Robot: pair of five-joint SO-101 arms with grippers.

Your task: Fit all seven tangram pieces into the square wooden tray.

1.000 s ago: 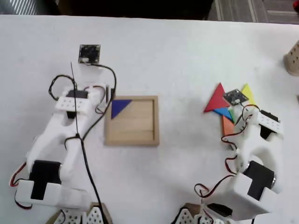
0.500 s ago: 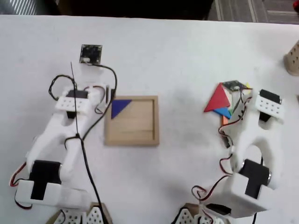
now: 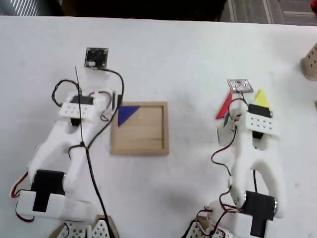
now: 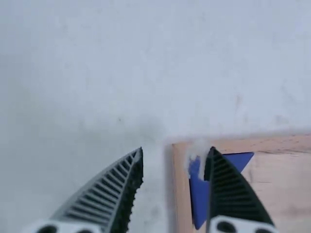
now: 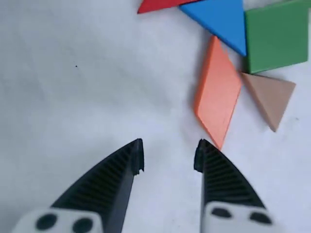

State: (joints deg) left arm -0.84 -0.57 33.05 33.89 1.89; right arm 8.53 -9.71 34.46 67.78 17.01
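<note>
Tangram pieces (image 3: pixel 225 106) lie on a white, matt table (image 3: pixel 188 59). The left arm (image 3: pixel 74 129) and the right arm (image 3: pixel 252 148), both white, stand at its near edge. The square wooden tray (image 3: pixel 141 148) sits between them, a little farther in. Past the far edge run a dark strip and a patch of grey floor (image 3: pixel 277 10). A small camera board (image 3: pixel 95 57) on a black cable lies beyond the tray on its left-arm side. A pale wooden object (image 3: pixel 310 62) pokes in far off on the tray's other side.

The left gripper (image 4: pixel 176 150) has its jaws apart astride the tray's far corner on the left-arm side. One finger hangs over bare table just outside the rim, the other over the dark blue triangle (image 4: pixel 199 194) inside. That triangle lies flat, tucked into the corner.

The right gripper (image 5: pixel 169 145), well apart from the tray on its right-arm side, also has its jaws spread, with bare table between them. The pointed end of the orange parallelogram (image 5: pixel 217 92) lies just beside one fingertip. Farther out, the small tan triangle (image 5: pixel 269 94) touches the parallelogram's side corner. The green square (image 5: pixel 274 41) and the light blue triangle (image 5: pixel 221 17) sit edge to edge, and the red triangle (image 5: pixel 160 5) lies farthest. From above, the yellow triangle (image 3: pixel 261 98) shows beside the right arm's wrist, farther from the tray than the red one.

The pieces are flat, solid-coloured slabs with crisp edges. The tray is pale planked wood with a raised rim.
</note>
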